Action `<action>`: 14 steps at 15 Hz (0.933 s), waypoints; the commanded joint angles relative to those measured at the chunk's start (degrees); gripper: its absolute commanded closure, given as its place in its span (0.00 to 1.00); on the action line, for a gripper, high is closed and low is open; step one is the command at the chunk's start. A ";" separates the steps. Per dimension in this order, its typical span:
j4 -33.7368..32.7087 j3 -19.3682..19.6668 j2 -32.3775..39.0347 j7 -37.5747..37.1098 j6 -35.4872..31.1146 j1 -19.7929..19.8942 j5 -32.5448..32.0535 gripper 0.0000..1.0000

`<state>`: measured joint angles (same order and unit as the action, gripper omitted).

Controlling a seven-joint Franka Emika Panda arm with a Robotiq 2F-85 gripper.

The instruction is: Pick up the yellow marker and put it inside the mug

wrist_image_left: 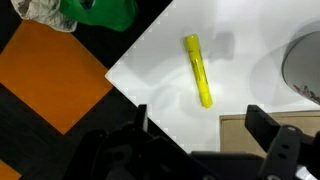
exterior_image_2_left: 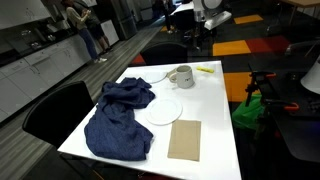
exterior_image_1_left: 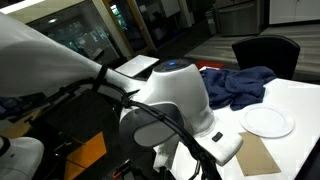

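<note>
The yellow marker lies flat on the white table, near its corner. It also shows in an exterior view, just beside the mug. The mug is whitish-grey and stands upright; only its edge shows at the right of the wrist view. My gripper hangs well above the table with its fingers spread, open and empty, and the marker lies between and ahead of them. The arm blocks the marker and the mug in an exterior view.
A blue cloth lies crumpled on the table beside a white plate. A brown cardboard sheet lies near the front edge. Black chairs stand around. Orange floor and a green object lie beyond the table corner.
</note>
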<state>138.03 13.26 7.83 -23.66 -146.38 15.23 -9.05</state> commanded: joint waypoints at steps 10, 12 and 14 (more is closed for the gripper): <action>0.44 2.44 4.78 -0.55 -8.41 -2.93 -2.20 0.00; 0.02 2.89 7.42 0.49 -11.49 -3.37 -1.51 0.00; -1.16 3.05 10.33 1.91 -11.83 -3.71 -0.23 0.00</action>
<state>138.23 14.97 14.42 -23.81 -156.31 12.87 -10.30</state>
